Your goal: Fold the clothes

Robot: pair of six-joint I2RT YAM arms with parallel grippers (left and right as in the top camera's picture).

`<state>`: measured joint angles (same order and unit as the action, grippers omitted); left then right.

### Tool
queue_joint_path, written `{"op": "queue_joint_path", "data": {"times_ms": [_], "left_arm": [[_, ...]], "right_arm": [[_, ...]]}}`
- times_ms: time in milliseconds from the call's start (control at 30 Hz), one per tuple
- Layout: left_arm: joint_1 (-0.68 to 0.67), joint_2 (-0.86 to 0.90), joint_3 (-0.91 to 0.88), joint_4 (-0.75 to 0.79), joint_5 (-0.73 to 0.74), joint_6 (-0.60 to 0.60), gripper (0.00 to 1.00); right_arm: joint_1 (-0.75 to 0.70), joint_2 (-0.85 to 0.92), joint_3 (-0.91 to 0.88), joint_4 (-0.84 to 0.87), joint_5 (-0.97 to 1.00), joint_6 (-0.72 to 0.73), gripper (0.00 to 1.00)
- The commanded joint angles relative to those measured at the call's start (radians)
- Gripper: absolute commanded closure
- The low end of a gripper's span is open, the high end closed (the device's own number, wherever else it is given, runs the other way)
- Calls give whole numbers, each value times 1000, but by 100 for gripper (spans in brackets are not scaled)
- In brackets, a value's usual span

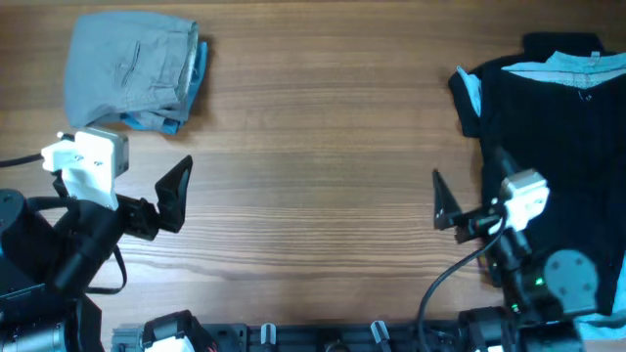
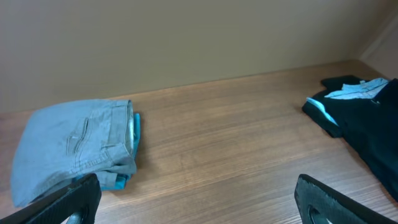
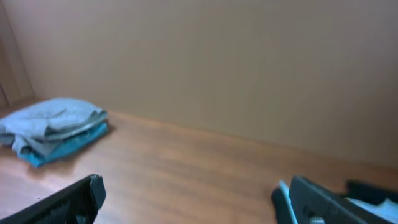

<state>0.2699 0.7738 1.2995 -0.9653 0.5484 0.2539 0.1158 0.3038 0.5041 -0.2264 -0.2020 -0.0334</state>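
Black are the two arms at the near edge of the wooden worktop (image 1: 313, 147). The left end effector (image 1: 176, 194) hangs over the bare wood on the left side. In its wrist view, its fingers (image 2: 74, 198) stand at the two lower corners of the picture. It is spread wide and holds nothing. The right end effector (image 1: 445, 203) is over the wood on the right side, just beside the edge of a big black garment (image 1: 558, 147). Its fingers (image 3: 68, 199) are also far from each other in its wrist view, so it is wide open and empty too. Between the two end effectors the middle of the worktop shows only wood grain.

The black garment lies spread along the right side and reaches to the far edge. A pale-blue cloth (image 1: 577, 66) shows at its far end and along its left border.

The grey shorts (image 1: 122, 68) lie in the far left corner of the worktop, well apart from both end effectors. They are folded into a compact bundle, with a slit pocket visible on the upper surface. They rest on a light-blue garment (image 1: 201, 64), which shows along their right side and their near edge. Behind the worktop stands a plain beige wall (image 2: 186, 37).
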Motion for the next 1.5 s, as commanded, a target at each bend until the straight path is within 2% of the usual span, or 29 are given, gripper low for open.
{"op": "queue_joint_path", "data": {"times_ms": [0, 133, 267, 467, 933, 1100, 1167, 1267, 1467], "left_arm": [[-6, 1, -3, 3, 11, 20, 0], [-6, 1, -3, 3, 11, 20, 0], [-6, 1, -3, 3, 11, 20, 0], [-6, 1, -3, 3, 11, 20, 0], [-7, 1, -5, 3, 11, 20, 0], [-48, -74, -16, -14, -21, 34, 0], [-90, -121, -77, 51, -22, 30, 0], [-127, -252, -314, 288, -10, 6, 0], [-137, -598, -740, 554, -73, -260, 0]], "right_arm": [[-5, -159, -197, 85, -54, 43, 0], [-5, -301, -384, 174, -88, 45, 0], [-5, -301, -499, 311, -90, 61, 0], [-5, -299, -499, 250, -90, 62, 0], [-5, -293, -499, 251, -90, 62, 0], [-5, -293, -499, 251, -90, 62, 0], [-5, -293, -499, 251, -90, 62, 0], [-5, -293, -499, 251, -90, 62, 0], [-5, -293, -499, 251, -90, 62, 0]]}}
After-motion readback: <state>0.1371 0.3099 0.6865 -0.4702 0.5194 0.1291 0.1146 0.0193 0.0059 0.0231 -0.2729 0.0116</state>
